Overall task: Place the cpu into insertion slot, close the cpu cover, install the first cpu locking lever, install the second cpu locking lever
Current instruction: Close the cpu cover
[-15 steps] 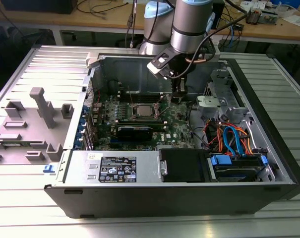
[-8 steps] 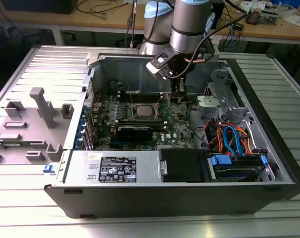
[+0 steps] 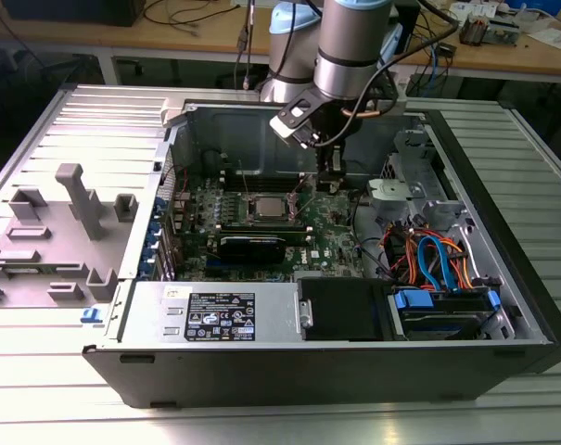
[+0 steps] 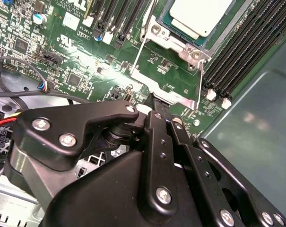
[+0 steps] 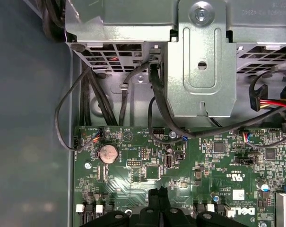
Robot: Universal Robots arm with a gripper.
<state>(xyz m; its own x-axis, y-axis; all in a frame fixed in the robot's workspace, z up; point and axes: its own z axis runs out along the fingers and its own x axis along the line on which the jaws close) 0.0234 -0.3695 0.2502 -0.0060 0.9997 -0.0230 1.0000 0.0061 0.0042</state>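
Starting nearest, we are seeing the black expansion card lying just in front of the socket, and the orange and blue cables bunching at the exterior view's right, well apart from the work. Just beyond the card, the cpu is sitting in the insertion slot, and the cpu cover is appearing to lie down around it, so we are judging the placing as done. A thin wire locking lever is running beside the frame (we cannot tell whether it is latched). A little farther, to the exterior view's right of the socket, the gripper is hanging low over the board with its fingers pressed together on nothing. That closeness is worrying us. A closed tip pushing on springy wire is liable to slip off and strike small board parts or the memory slots beside the socket. If the lever is missing its hook, the cover is likely springing up and leaving the chip unclamped.
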